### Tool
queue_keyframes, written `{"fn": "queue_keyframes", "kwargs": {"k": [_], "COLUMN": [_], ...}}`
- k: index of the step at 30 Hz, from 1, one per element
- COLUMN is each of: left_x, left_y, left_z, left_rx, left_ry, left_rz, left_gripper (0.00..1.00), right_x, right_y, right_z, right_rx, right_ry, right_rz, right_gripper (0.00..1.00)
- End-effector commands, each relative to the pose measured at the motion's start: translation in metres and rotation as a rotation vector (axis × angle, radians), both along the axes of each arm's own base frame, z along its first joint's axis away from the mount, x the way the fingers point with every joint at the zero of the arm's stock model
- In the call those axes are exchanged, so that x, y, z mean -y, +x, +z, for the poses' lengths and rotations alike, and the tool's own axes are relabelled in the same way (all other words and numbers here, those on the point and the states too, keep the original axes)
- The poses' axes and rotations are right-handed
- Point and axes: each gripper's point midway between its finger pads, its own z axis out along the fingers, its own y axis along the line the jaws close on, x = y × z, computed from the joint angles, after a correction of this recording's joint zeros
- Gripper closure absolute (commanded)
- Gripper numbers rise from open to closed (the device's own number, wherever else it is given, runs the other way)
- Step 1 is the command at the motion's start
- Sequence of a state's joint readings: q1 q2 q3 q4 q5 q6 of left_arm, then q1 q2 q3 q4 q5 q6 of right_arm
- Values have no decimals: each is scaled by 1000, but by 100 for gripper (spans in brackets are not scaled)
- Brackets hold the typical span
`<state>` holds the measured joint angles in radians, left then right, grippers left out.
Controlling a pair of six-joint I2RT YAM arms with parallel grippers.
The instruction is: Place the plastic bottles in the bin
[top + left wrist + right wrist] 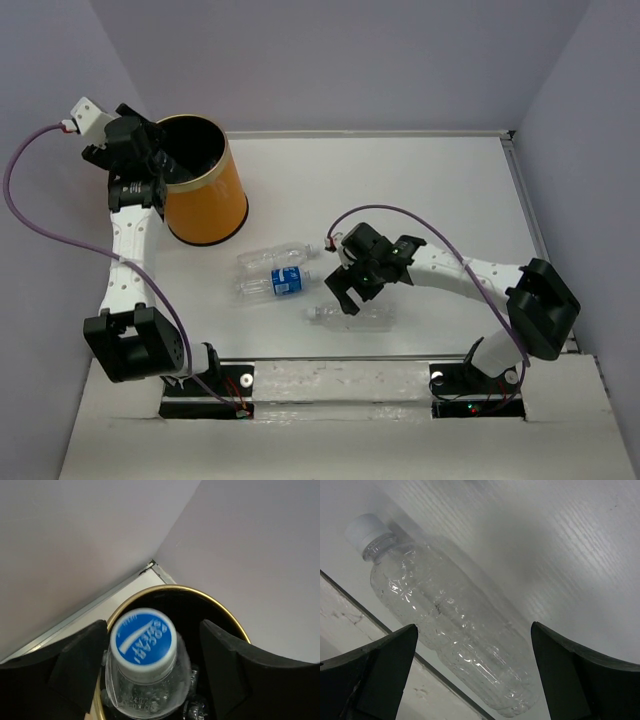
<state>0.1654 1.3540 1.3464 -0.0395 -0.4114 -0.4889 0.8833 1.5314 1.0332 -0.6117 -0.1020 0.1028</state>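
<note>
Spread wide, the right hand [474,626] is poised over a clear crinkled bottle [447,617] lying along the counter's [430,190] near edge, untouched between the fingers [375,670]; the hand should be lowered squarely and closed across the body, not the cap. At the far-left corner, the left hand [154,624] is parted around a blue-capped bottle [145,680] standing inside the bin [215,205], not clamped.

Bright even overhead light, soft shadows, wrist views slightly soft, faint glare
</note>
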Motion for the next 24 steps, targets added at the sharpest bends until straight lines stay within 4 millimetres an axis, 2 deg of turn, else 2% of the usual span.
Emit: {"fn": "queue_keyframes", "kwargs": {"k": [1, 4, 8, 9, 11, 13, 15, 16, 17, 19, 21, 22, 23, 24], "left_x": [5, 17, 49, 64, 89, 127, 150, 169, 179, 193, 210, 216, 230, 237], "left_y": [-1, -2, -11, -13, -30, -42, -63, -70, -83, -95, -112, -116, -130, -136], "left_z": [30, 33, 47, 50, 64, 74, 84, 83, 90, 89, 85, 74, 76, 71], "left_rx": [127, 149, 200, 212, 256, 277, 306, 309, 333, 341, 345, 331, 344, 340], "left_ry": [10, -12, -31, -38, -29, -17, -7, -15, -23, -36, -65, -83, -94, -127], "left_rz": [-25, -73, -201, -254, -333, -433, -504, -567, -613, -679, -769, -797, -885, -924], "left_gripper": [9, 1, 1, 1, 1, 1, 1, 1, 1, 1, 1, 1, 1, 1], "right_x": [-5, -4, -1, -2, -3, -3, -5, -4, -4, -7, -11, -13, -13, -12], "right_y": [-11, -28, -39, -41, -42, -46, -52, -53, -53, -56, -56, -56, -56, -54], "right_z": [18, 9, -6, -12, -17, -27, -31, -34, -35, -35, -28, -24, -16, -13], "right_rx": [18, -34, -102, -122, -146, -176, -202, -216, -219, -207, -184, -167, -146, -131], "right_ry": [2, -10, -56, -66, -82, -109, -120, -127, -129, -132, -103, -92, -68, -57], "right_rz": [74, 120, 139, 144, 140, 144, 146, 148, 143, 139, 123, 120, 108, 76], "right_gripper": [0, 0, 0, 0, 0, 0, 1, 3, 7, 12, 19, 23, 31, 34]}}
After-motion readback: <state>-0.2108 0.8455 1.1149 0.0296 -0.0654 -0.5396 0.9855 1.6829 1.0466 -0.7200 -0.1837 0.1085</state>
